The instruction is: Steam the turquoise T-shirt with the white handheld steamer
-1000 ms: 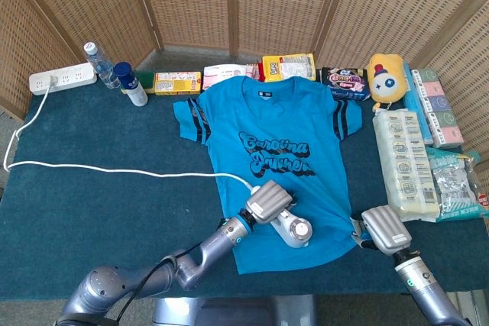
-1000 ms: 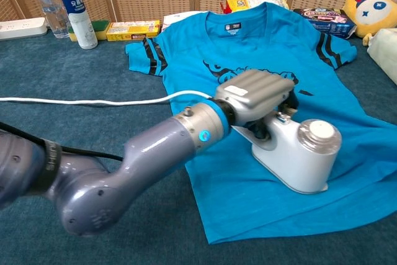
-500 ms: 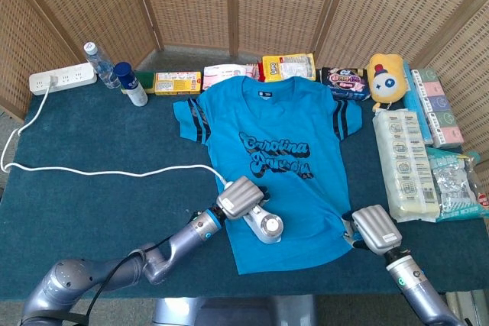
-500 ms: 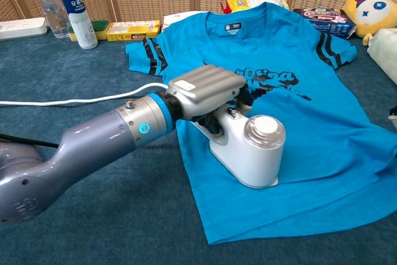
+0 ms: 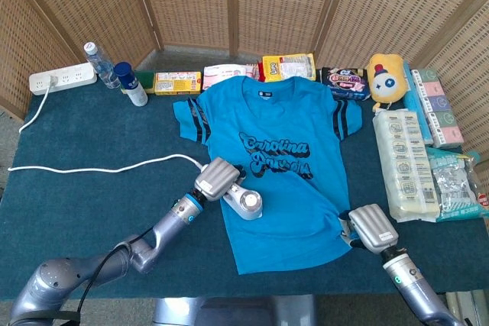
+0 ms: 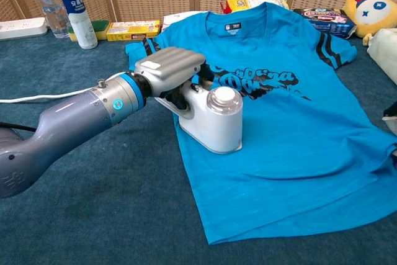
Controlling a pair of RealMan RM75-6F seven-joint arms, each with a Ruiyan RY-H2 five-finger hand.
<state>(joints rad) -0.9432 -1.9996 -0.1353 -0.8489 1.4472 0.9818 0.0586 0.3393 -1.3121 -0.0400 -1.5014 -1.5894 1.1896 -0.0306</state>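
Many boxes [image 5: 177,81] line table [image 5: 76,196]; left robot hand [image 5: 215,179] grips steamer [image 5: 243,202] on T-shirt [image 5: 290,188]

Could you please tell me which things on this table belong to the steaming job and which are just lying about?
Part of the job:
- turquoise T-shirt
- white handheld steamer, gripped by the left hand
- right hand at the shirt's lower edge
- steamer cord and power strip

Just lying about:
- water bottle
- yellow plush toy
- snack packets along the back
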